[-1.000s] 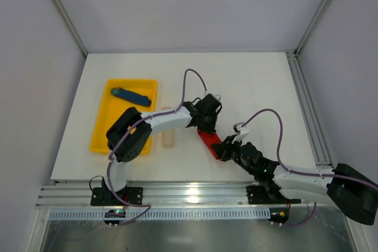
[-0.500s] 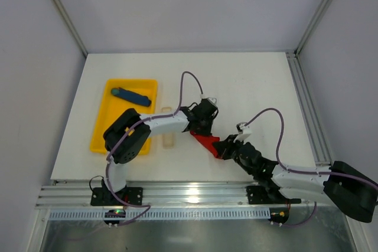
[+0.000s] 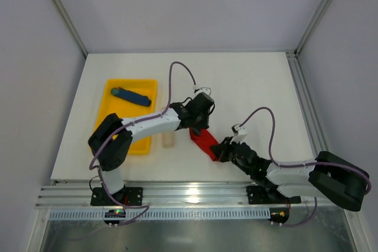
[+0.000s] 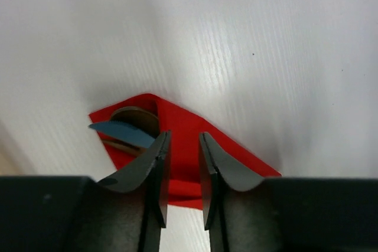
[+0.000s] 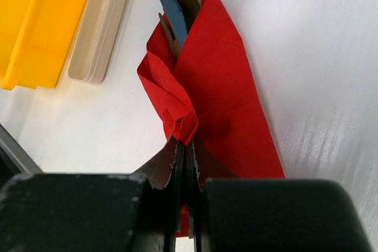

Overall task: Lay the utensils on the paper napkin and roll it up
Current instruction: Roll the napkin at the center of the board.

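Note:
The red paper napkin [image 3: 203, 141] lies folded into a narrow roll on the table between my two grippers. In the left wrist view the napkin [image 4: 189, 122] has an open end where brownish wooden utensils [image 4: 134, 117] and a blue flat piece [image 4: 121, 132] stick out. My left gripper [image 4: 183, 137] hovers over this end [image 3: 198, 127], jaws slightly apart with nothing between them. My right gripper [image 5: 186, 143] is shut on a raised fold of the napkin [image 5: 221, 81] at its near end [image 3: 222, 149]. The utensil tips [image 5: 177, 13] show at the far end.
A yellow tray [image 3: 109, 128] at the left holds a blue stick with a teal end [image 3: 131, 95]. A beige flat piece [image 3: 168, 137] lies beside the tray, also in the right wrist view [image 5: 100, 28]. An aluminium rail runs along the table's right edge [image 3: 307, 104].
My left gripper has shifted left along the napkin's far end. My right gripper holding the napkin roll has stayed about where it was.

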You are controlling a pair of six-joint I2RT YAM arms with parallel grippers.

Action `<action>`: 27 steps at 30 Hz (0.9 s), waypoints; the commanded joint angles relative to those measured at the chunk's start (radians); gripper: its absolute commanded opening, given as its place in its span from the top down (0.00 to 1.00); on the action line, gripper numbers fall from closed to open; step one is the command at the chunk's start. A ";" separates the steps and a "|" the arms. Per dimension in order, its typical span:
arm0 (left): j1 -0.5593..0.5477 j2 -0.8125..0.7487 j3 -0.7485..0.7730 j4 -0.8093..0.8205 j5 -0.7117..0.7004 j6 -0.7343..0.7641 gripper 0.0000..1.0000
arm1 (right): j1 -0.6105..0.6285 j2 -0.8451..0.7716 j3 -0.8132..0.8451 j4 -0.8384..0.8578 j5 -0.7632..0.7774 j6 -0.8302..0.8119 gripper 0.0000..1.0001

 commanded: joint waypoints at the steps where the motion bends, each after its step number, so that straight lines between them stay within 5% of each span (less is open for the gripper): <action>1: 0.002 -0.137 0.044 -0.088 -0.169 -0.052 0.69 | 0.018 0.022 0.017 0.076 0.019 0.003 0.96; 6: 0.002 -0.182 0.039 -0.278 -0.211 -0.281 0.60 | 0.036 0.071 0.054 0.081 0.037 0.002 0.96; 12: 0.002 -0.288 -0.181 -0.153 -0.085 -0.444 0.48 | 0.051 0.108 0.094 0.090 0.056 -0.009 0.96; 27: 0.002 -0.205 -0.243 -0.068 0.019 -0.598 0.34 | 0.067 0.186 0.129 0.125 0.063 -0.015 0.96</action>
